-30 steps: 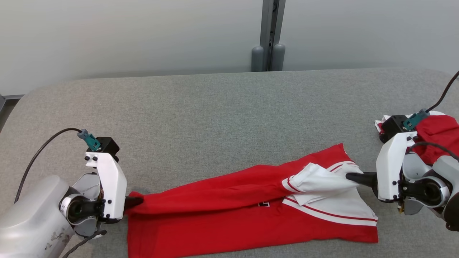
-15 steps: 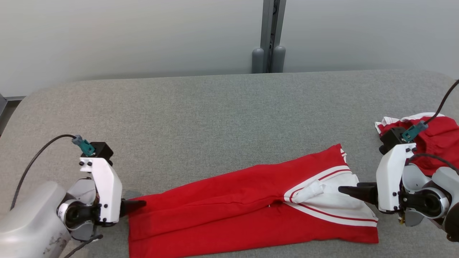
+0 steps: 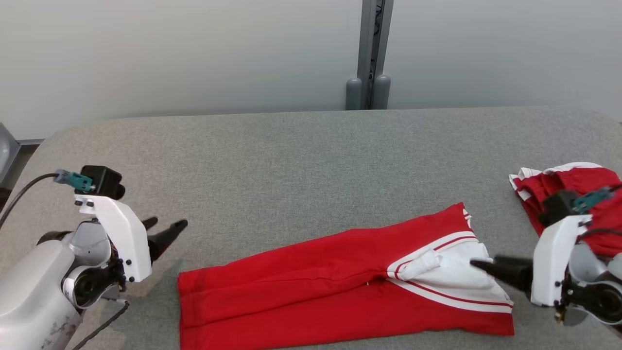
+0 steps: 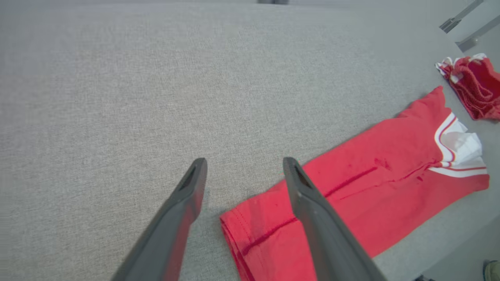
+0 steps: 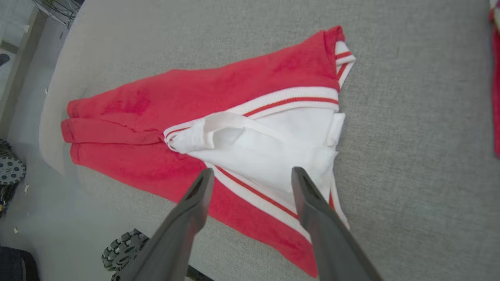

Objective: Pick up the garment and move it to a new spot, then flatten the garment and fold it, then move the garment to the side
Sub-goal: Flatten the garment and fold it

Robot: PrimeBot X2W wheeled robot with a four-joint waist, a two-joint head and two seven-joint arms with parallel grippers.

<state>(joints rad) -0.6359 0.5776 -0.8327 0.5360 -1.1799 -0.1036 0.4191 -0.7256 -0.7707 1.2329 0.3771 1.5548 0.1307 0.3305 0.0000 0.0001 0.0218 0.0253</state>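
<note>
My left gripper [image 3: 167, 223]: the two dark fingers are spread wide with nothing between them. It hangs above the table near the garment's left end, clear of the cloth.

My right gripper [image 3: 478, 265]: the fingers are also wide apart and empty. The tips are over the white panel at the garment's right end. They do not brush it.

Garment: the red knit garment with a white, red-striped panel [image 3: 316, 287] lies near my edge of the table as a long band running left to right. Its far long side is turned over towards the middle, and a crease runs along its length. A loose white flap is bunched where red meets white.

Surface: the grey fabric-covered table [image 3: 291, 160] is bare beyond the garment.

Other cloth: a crumpled red-and-white bundle [image 3: 568, 184] sits at the far right, well apart from the band.

Done, as I judge it: the garment is placed, spread out and given one lengthwise fold, and both ends are let go.

Left, as I judge it: tidy the white flap, fold the band across its length at least once, then carry the packet to the side.
</note>
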